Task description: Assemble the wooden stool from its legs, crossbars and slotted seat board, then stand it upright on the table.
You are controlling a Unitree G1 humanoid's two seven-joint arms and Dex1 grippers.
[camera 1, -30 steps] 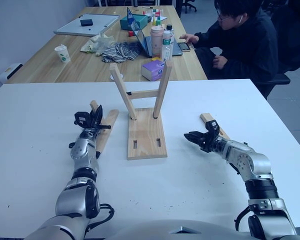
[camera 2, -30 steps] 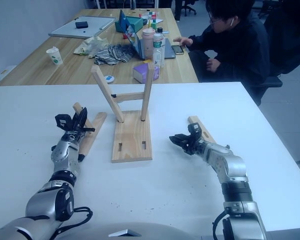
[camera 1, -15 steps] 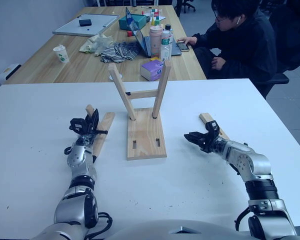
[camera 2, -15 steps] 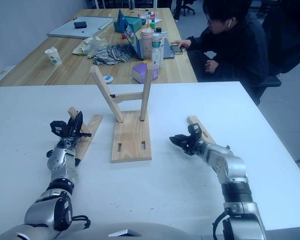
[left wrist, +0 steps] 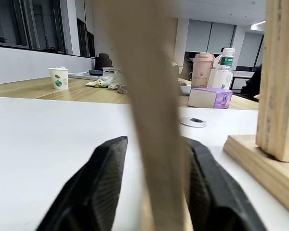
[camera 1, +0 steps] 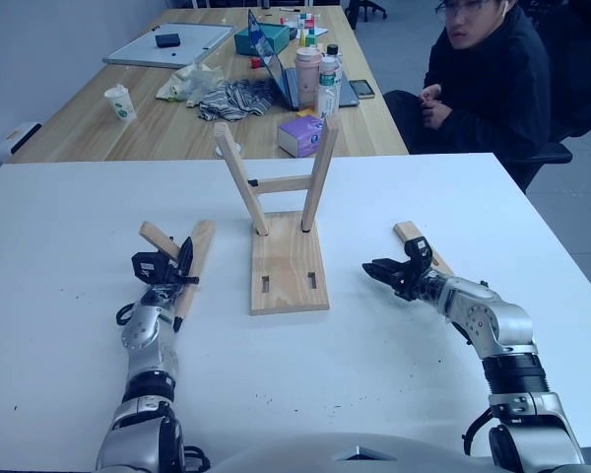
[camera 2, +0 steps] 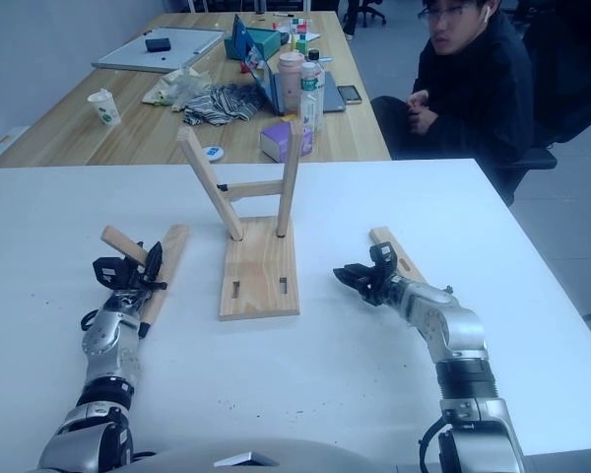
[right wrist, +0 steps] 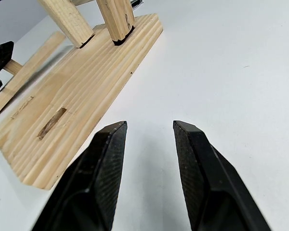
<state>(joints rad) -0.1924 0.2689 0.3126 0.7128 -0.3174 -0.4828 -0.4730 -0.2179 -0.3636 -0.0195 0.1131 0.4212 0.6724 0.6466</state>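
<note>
The slotted seat board (camera 1: 289, 264) lies flat at the middle of the white table (camera 1: 374, 394). Two legs (camera 1: 241, 179) joined by a crossbar (camera 1: 284, 184) stand up from its far end. Left of the board, my left gripper (camera 1: 164, 268) is shut on a loose wooden leg (camera 1: 193, 266), whose bar runs between the fingers (left wrist: 106, 183). A shorter stub (camera 1: 158, 239) sticks out from that piece. My right gripper (camera 1: 382, 269) is open and empty, low over the table right of the board (right wrist: 77, 86). Just behind it lies another leg piece (camera 1: 411, 236).
Behind the white table stands a long wooden table (camera 1: 89, 123) with a laptop (camera 1: 276, 59), bottles (camera 1: 308, 77), a cup (camera 1: 122, 104) and a purple box (camera 1: 301, 136). A person sits at its right end. The white table is bare near me and at the far right.
My left gripper has drawn back toward me and to the left, taking the loose leg piece along, away from the seat board. The right arm has kept still.
</note>
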